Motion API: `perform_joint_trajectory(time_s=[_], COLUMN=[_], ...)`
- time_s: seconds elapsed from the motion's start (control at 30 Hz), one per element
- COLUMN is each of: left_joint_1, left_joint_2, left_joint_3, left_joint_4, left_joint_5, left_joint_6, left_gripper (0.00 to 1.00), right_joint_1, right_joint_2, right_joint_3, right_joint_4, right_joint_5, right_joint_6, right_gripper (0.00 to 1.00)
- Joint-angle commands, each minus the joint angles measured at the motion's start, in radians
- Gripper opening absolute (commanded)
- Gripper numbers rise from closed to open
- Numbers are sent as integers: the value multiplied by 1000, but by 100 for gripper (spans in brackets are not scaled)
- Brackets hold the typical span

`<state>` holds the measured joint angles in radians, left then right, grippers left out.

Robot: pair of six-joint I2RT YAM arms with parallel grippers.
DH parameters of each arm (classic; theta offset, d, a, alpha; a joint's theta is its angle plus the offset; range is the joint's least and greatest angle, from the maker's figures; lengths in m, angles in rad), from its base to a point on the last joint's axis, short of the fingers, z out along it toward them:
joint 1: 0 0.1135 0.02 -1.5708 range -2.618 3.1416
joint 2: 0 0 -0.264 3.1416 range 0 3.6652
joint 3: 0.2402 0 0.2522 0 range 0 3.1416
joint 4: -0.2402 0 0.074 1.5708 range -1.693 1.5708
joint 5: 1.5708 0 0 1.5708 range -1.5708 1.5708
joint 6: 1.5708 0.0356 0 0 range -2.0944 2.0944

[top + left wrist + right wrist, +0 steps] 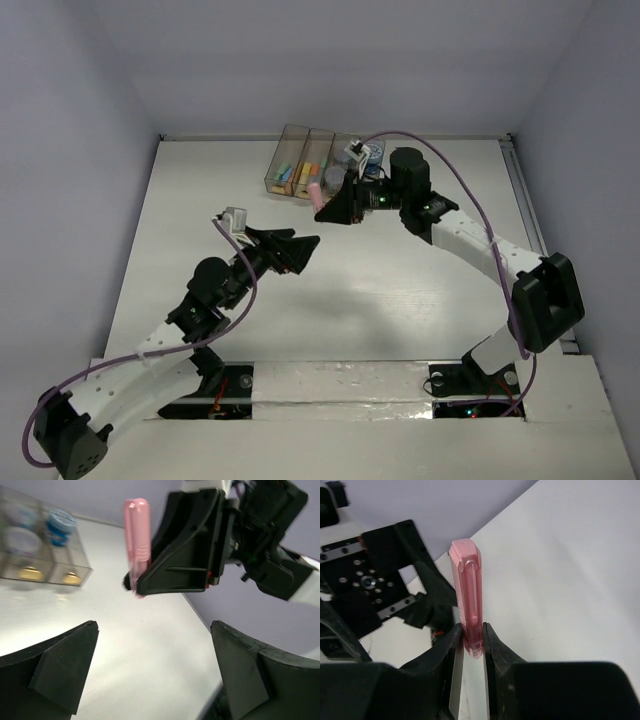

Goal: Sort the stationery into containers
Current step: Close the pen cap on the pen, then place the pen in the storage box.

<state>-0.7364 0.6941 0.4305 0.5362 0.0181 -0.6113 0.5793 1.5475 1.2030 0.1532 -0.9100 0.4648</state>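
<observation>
1. Pink stick [312,192] is hanging over the table [420,290], just in front of the near ends of the containers [296,135] & not lying in any of them.
2. R gripper [322,212] is clamping it: both fingers are pressing on one end, w/ most of the stick poking out past the tips.
3. L gripper [305,250] is hovering over mid-table w/ jaws spread wide & nothing btwn them. It is pointing toward the R gripper, near it but apart.
4. Containers are standing in a row at the far side of the table, side by side, w/ the R arm covering part of the right-hand ones in the top view.
5. Green & blue sticks [283,172] are lying in the leftmost one; orange & yellow sticks [303,178] are lying in the next.
6. In the L wrist view, a blue roll [61,525] is sitting in one container & pale rolls [22,542] in the one beside it; yellow labels [30,573] are showing on their ends.
</observation>
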Motion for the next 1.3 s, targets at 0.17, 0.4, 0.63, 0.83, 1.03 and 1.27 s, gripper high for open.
perform_joint_trajectory(time_s=[0.17,0.4,0.63,0.83,1.03,1.27], left_joint_1=[2,2,2,2,12,86], left_joint_2=[-241,-346,-353,-392,-380,-343], left_joint_3=[117,217,336,294,295,292], left_joint_4=[-249,-459,-740,-720,-716,-696], left_joint_5=[-286,-274,-383,-417,-403,-331], left_joint_6=[61,108,223,260,280,291], left_gripper=[99,99,99,99,99,99], right_joint_1=[-19,-19,-29,-29,-38,-38], right_joint_2=[51,310,667,988,1073,1108], right_joint_3=[33,320,755,1194,1244,1259], right_joint_4=[101,39,-47,-185,-107,-110], right_joint_5=[131,322,557,634,658,634], right_joint_6=[-37,-32,26,58,112,121], right_gripper=[0,0,0,0,12,51])
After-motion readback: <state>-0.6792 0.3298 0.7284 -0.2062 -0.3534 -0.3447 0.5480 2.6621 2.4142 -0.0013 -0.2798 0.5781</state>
